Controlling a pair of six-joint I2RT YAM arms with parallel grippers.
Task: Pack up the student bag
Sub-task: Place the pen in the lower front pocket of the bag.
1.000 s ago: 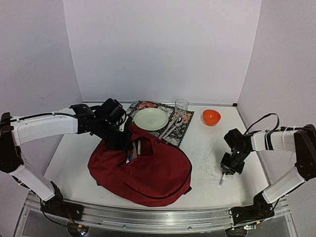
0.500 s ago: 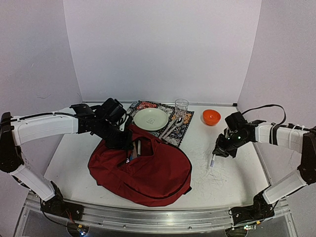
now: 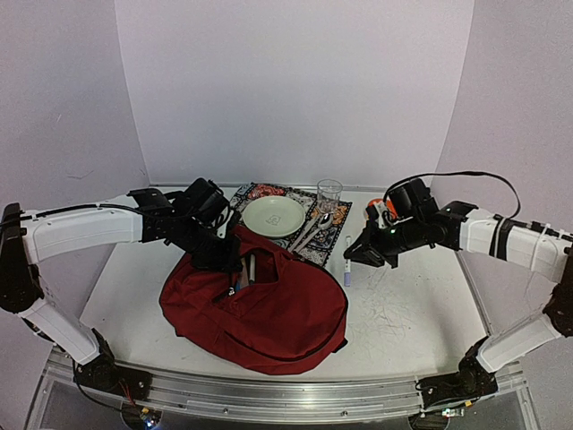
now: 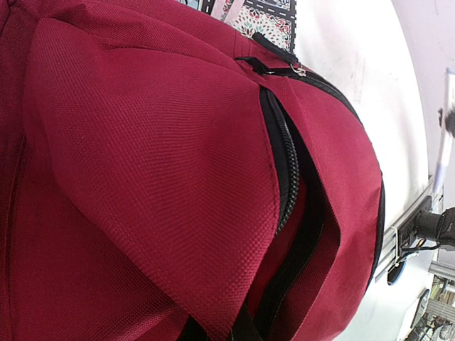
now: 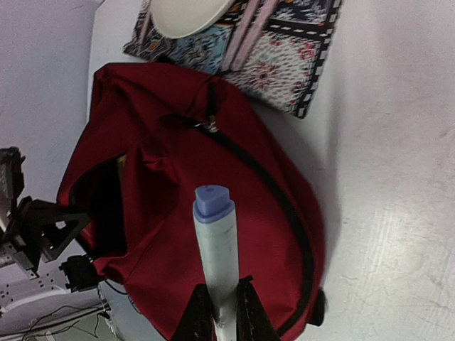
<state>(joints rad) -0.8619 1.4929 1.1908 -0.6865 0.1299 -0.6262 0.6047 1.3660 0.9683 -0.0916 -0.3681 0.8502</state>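
Right end effector [image 5: 220,312] clamps a blue-capped marker [image 5: 213,234], its lower end cut off; left end effector [image 3: 219,255] pinches closed on the student bag [image 3: 269,313] rim, fingertips hidden by fabric

Left arm [image 3: 85,228]: we see it reaching in from the left side, forearm nearly level.
Left gripper [image 3: 222,255]: we find it clamped tight on the student bag [image 3: 269,313] at the edge of the opening.
Right arm [image 3: 506,237]: we see it stretched inward, wrist tipped down.
Right gripper [image 3: 352,253]: we see it pinching a white pen [image 3: 347,269], blue cap pointing away from the fingers.
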